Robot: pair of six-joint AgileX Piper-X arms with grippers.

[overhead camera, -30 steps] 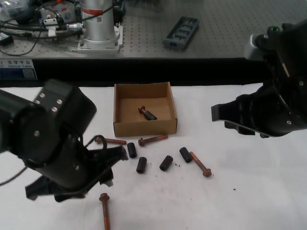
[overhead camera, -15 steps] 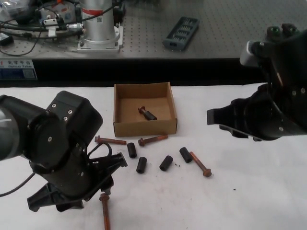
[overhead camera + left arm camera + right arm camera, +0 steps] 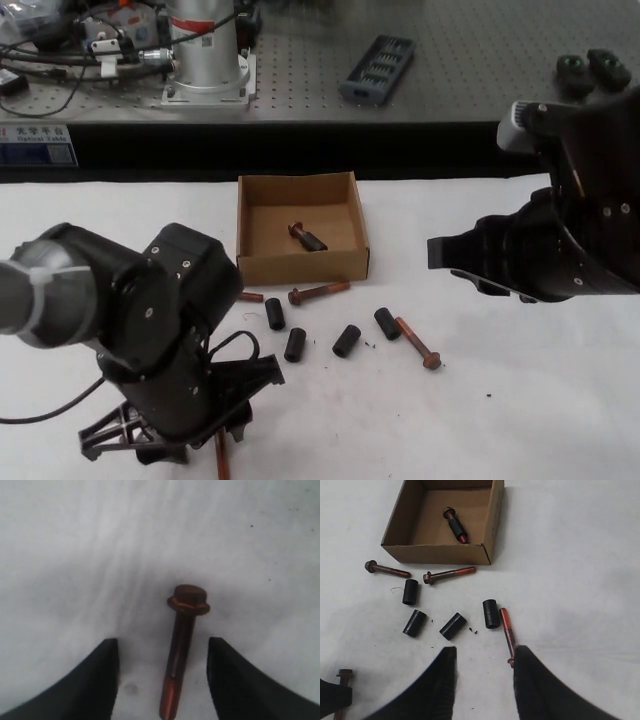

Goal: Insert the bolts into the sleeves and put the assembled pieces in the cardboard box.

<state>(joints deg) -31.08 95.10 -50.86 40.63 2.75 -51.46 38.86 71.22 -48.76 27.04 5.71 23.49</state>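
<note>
White surface [image 3: 75,540] carries the bolt [image 3: 181,655] between my open left fingers [image 3: 95,690], so I judge closing comes next; my right fingers [image 3: 435,690] hang open.

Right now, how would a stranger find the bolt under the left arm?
From the box, come to the near-left part of the cloth. There a bolt lies between the open left fingers. It lies alone; other bolts lie by the sleeves.
</note>
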